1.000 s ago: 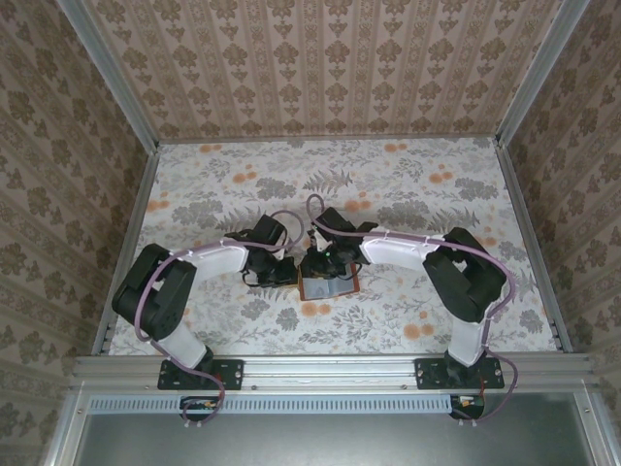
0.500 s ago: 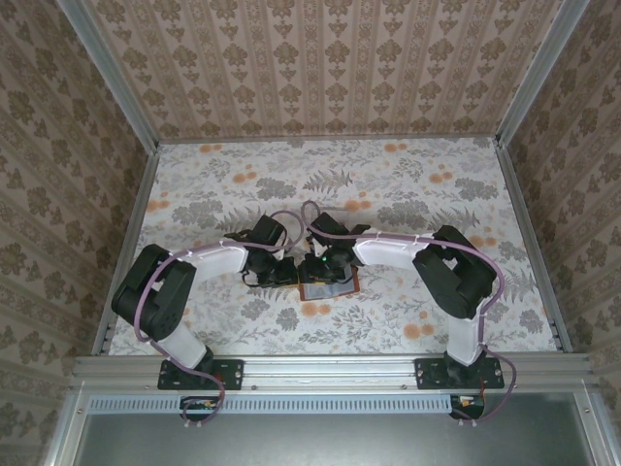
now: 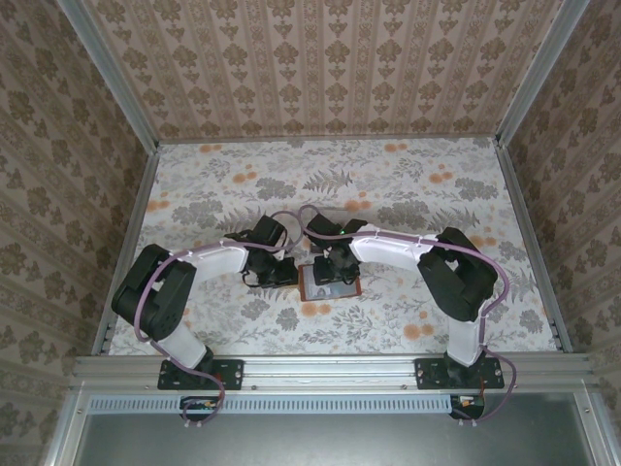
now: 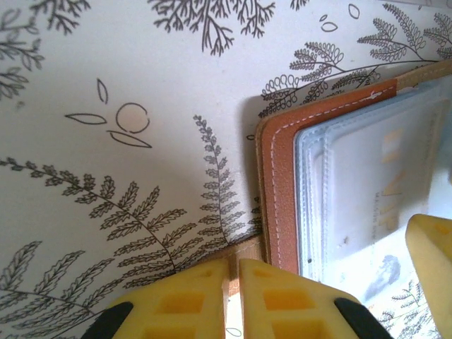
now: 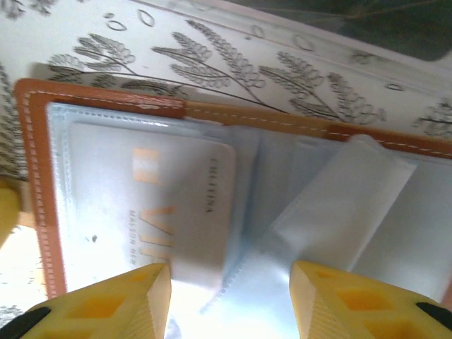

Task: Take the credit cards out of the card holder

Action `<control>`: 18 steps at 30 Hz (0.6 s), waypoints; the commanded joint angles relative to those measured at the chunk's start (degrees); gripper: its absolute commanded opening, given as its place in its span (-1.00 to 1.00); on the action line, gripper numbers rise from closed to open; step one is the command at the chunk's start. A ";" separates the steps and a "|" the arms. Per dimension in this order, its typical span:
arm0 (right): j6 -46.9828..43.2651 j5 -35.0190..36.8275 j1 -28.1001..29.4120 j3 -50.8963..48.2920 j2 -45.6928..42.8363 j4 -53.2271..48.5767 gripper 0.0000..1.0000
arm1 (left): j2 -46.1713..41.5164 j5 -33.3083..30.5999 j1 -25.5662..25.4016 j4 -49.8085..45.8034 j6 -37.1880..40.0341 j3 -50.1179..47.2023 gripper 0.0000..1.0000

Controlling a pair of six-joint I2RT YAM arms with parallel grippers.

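Observation:
The card holder (image 3: 330, 287) lies open on the table between the two arms, brown rim (image 4: 279, 183) around clear inner sleeves (image 5: 332, 205). One pale credit card (image 5: 162, 205) with orange lettering sits inside the left sleeve, also visible in the left wrist view (image 4: 374, 191). My left gripper (image 4: 234, 263) is shut on a thin brown edge of the holder at its left side (image 3: 289, 275). My right gripper (image 5: 229, 272) hovers open over the sleeves, one finger near the card's end, nothing between its fingers (image 3: 335, 268).
A floral tablecloth (image 3: 388, 184) covers the table, with patterned walls on three sides and a metal rail (image 3: 330, 367) along the near edge. Open cloth lies beyond and to both sides of the holder.
My right gripper's jaws have spread apart over the holder's sleeves, and its arm has shifted slightly. The left gripper has kept its hold and place.

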 commanded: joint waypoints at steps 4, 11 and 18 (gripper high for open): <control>-1.55 8.00 0.38 1.27 -2.39 -8.38 0.03 | -0.16 -0.24 0.18 -2.55 0.06 -0.45 -0.70; -1.95 9.48 0.04 0.01 -2.94 -9.25 0.05 | 0.09 -0.24 0.16 -3.32 0.51 0.25 -0.70; -2.20 8.41 -1.45 -2.93 -3.41 -7.83 0.05 | 0.87 -0.23 0.08 -4.66 1.03 1.72 -0.70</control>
